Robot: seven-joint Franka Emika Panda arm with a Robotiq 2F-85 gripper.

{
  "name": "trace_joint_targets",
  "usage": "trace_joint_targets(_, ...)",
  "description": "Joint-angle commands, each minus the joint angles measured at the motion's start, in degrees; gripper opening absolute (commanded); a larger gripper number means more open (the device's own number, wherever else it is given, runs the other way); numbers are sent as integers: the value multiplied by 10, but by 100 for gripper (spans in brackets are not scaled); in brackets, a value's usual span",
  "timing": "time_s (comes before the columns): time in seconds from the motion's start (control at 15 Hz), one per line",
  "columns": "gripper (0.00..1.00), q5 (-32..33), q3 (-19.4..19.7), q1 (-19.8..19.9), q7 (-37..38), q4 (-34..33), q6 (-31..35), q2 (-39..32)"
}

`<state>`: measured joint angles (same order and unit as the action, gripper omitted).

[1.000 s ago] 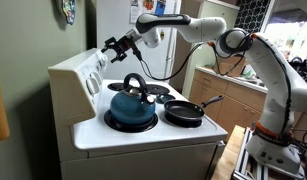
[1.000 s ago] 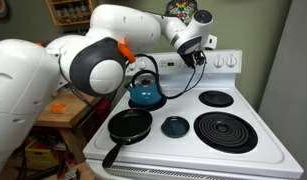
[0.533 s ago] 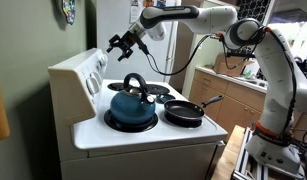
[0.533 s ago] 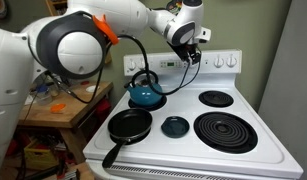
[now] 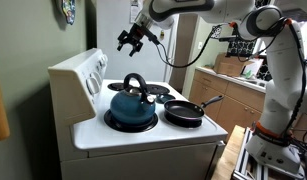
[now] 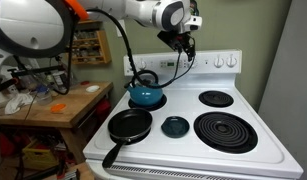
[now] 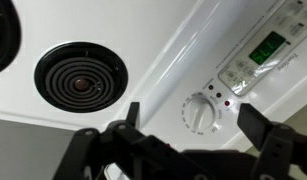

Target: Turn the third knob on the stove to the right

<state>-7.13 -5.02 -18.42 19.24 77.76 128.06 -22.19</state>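
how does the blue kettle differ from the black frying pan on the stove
The rounded blue kettle stands tall; the black frying pan is low and flat. The kettle's handle arches over its top; the pan's long handle sticks out sideways. The kettle sits nearer the back panel than the pan. Both rest on the white stove.

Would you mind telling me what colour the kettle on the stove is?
The kettle is teal blue, clearest in an exterior view.

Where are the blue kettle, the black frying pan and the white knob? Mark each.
Blue rounded kettle (image 5: 130, 107): an exterior view, on its body.
Black round frying pan (image 6: 130, 124): an exterior view, on its inner base.
White round knob (image 7: 200, 113): wrist view, on its face.
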Motion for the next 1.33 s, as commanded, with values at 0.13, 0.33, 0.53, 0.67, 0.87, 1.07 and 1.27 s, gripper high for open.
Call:
trace_joint_targets(0.13, 100, 135, 21, -33, 71, 54, -44, 61)
trace_joint_targets(0.33, 100, 184, 17, -45, 91, 61, -35, 75)
trace_joint_targets(0.53, 100, 228, 17, -57, 116, 71, -30, 92)
trace_joint_targets(0.67, 100, 249, 16, -61, 132, 74, -35, 101)
trace_joint_targets(0.87, 100, 271, 15, -65, 157, 79, -37, 114)
trace_joint_targets(1.07, 100, 276, 12, -64, 178, 94, -37, 133)
trace_joint_targets(1.27, 100, 275, 12, -64, 209, 121, -25, 159)
